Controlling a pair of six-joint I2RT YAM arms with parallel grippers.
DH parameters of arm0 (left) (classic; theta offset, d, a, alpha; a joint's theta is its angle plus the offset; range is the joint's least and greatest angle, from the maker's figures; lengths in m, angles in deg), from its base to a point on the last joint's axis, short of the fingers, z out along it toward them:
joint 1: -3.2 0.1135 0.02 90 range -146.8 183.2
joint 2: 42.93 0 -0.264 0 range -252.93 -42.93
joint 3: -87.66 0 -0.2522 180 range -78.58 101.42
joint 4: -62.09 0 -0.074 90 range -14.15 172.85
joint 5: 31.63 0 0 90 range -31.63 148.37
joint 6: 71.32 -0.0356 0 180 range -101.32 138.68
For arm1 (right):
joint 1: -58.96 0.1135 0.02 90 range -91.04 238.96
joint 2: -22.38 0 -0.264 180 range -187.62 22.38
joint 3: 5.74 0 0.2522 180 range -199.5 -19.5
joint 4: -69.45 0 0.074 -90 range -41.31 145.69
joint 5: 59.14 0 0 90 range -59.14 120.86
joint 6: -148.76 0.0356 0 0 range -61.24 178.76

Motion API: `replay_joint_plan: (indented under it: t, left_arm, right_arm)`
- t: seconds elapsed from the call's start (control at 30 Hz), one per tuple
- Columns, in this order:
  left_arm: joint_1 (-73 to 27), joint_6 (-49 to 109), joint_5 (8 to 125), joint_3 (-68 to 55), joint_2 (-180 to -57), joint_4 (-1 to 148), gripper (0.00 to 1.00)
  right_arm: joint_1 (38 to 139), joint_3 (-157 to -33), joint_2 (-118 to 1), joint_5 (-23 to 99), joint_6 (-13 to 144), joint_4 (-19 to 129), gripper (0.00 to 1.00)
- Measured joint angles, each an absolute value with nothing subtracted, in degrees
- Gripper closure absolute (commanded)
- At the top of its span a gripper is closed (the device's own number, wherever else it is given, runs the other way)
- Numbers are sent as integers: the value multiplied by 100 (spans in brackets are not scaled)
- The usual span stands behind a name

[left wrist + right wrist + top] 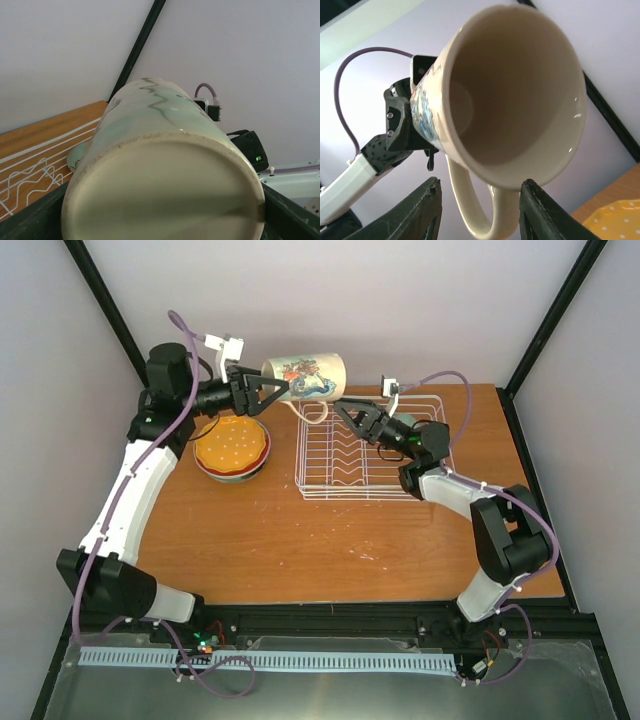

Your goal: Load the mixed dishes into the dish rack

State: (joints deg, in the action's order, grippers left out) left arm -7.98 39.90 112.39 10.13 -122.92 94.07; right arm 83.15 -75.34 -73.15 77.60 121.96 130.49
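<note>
Left hand [272,391] grips mug [308,376]; part-open right hand [344,410] is by its rim.

Looks like a robotics lab test cell, not a real kitchen: a bare wooden counter [300,550] boxed in by plain pale panels [400,300] and black frame posts [108,312]. The left arm [135,490] and right arm [455,492] are bolted to a black rail [330,622] at the near edge, with purple cables [190,342] and a slotted cable duct [270,661] out in the open.
</note>
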Motion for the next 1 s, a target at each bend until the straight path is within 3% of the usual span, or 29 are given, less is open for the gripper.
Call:
replay_joint_plan:
  t: [0.27,0.53,1.0]
  left_arm:
    - [-1104,3937,11329,1166,-13103,9652,99]
    - [-1545,3537,11202,2521,-13957,10589,99]
    - [-2109,2934,10572,4553,-15299,11964,99]
  right_arm:
    - [8101,-7263,-6834,7500,11339,11899,62]
    - [7969,-7075,-5898,6975,10051,10127,64]
    - [7692,-6721,-5227,6435,8910,8402,64]
